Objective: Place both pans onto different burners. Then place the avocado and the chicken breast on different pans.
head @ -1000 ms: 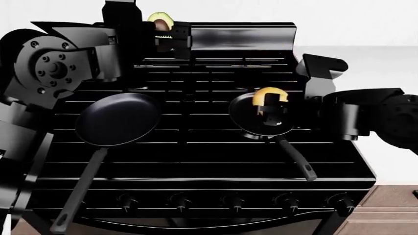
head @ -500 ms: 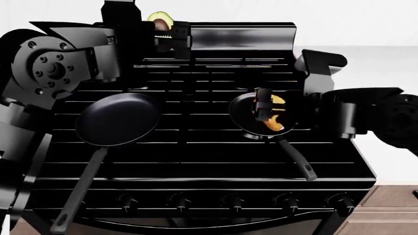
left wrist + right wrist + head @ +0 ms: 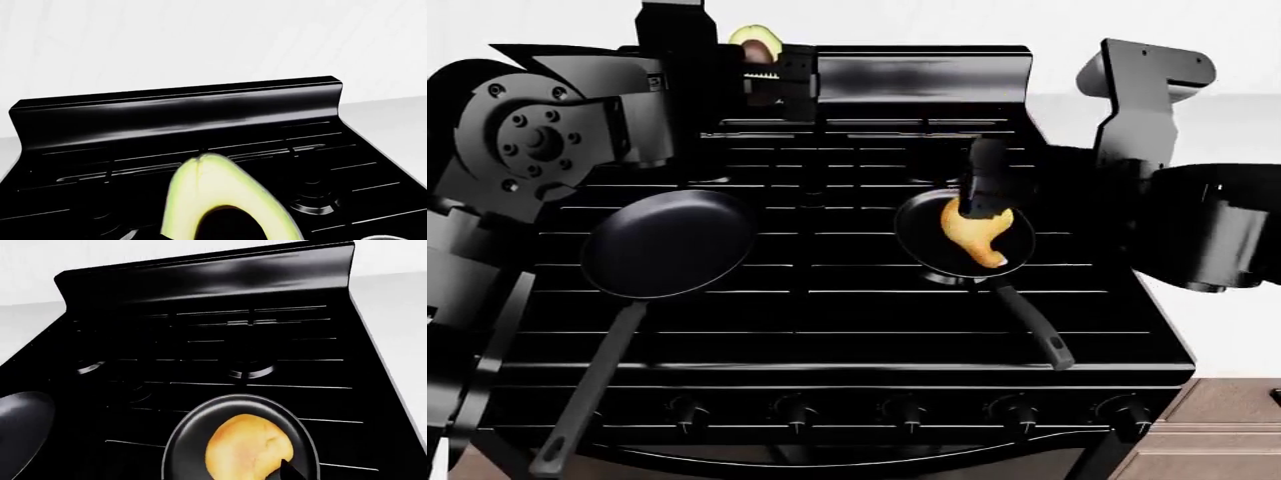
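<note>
With both pans (image 3: 671, 243) on separate burners (image 3: 251, 372) and the chicken breast (image 3: 976, 231) in the right one beneath the emptied right gripper (image 3: 986, 183), only the avocado (image 3: 755, 44), clamped in the left gripper (image 3: 762, 72) at far left, remains.

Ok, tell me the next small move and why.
Probably carry the left gripper with the avocado toward the empty pan. The chicken breast already lies in the other pan, and the right gripper stands above it.
</note>
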Controlling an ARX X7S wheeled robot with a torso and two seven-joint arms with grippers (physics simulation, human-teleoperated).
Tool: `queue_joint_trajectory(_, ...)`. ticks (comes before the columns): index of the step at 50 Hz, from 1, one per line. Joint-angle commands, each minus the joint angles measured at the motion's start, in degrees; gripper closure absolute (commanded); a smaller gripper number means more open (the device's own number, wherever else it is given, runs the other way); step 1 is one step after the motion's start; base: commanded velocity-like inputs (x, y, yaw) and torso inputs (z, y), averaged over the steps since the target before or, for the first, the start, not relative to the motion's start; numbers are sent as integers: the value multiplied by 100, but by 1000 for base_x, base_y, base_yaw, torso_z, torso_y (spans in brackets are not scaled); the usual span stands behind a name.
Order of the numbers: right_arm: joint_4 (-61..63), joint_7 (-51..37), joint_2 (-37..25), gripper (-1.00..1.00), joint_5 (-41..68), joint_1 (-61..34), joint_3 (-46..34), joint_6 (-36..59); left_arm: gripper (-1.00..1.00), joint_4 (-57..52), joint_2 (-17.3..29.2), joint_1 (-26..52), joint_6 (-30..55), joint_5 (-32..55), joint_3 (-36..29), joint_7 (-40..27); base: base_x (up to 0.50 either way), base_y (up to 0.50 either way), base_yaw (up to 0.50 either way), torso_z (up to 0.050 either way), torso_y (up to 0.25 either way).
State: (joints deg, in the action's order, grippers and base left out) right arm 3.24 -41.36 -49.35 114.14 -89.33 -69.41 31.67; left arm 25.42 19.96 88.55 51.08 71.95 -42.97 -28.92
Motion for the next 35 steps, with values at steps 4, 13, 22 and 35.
queue_joint_trajectory(4, 1448, -796, -677, -100, 354, -229, 547, -364, 100, 144, -21, 70, -65, -59, -43, -70, 0, 0, 0, 0, 0)
queue_joint_trajectory(13, 1720, -897, -900, -100, 435, -256, 704, -503, 100, 257, -58, 105, -16, -70, -87, -48, 0, 0, 0, 0, 1)
queue_joint_trajectory(22, 1722, -842, -905, -100, 445, -249, 720, -486, 100, 1037, -281, 295, 387, -82, -279, -39, 0, 0, 0, 1, 0)
queue_joint_trajectory(35, 1631, -784, -833, -100, 412, -219, 692, -449, 100, 1047, -185, 289, 1194, 190, -287, -963, 0, 0, 0, 0, 1)
